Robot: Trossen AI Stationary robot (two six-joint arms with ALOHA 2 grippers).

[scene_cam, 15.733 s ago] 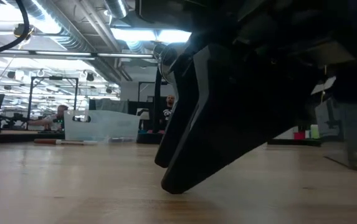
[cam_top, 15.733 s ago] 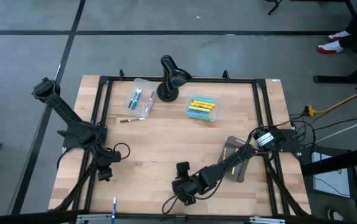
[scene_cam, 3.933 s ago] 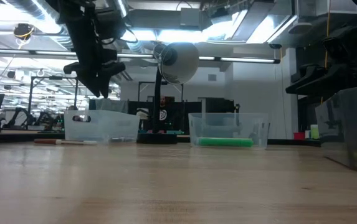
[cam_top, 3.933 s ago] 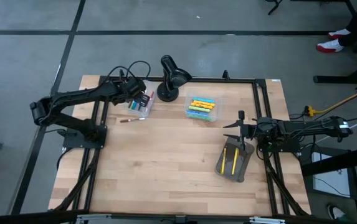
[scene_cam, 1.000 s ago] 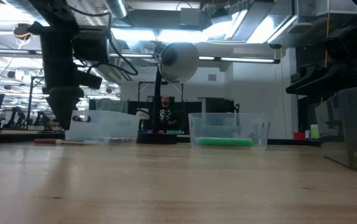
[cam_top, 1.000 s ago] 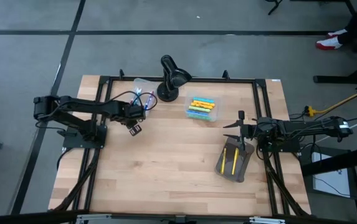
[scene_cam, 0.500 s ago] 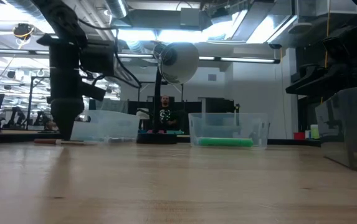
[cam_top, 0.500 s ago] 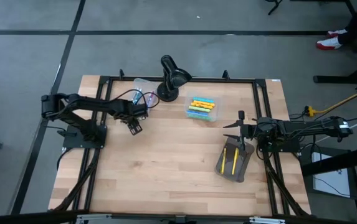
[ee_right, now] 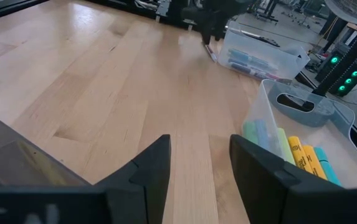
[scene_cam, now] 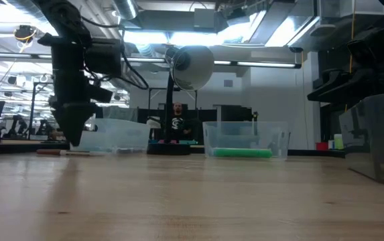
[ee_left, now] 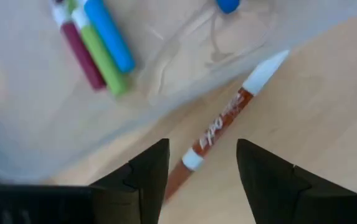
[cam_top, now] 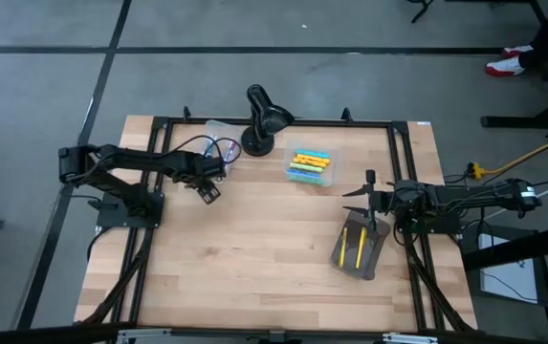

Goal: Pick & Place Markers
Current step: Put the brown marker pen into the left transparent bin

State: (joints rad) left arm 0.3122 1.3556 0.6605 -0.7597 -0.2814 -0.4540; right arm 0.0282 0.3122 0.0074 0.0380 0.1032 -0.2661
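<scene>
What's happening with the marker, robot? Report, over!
Left gripper open, straddling the orange marker on the table beside the clear bin. Right gripper open, waiting above the grey pouch. Nothing in the way.

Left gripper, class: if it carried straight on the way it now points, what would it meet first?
Most likely the orange-brown marker lying on the table beside the clear bin; the open left gripper straddles its near end, though depth is unclear.
</scene>
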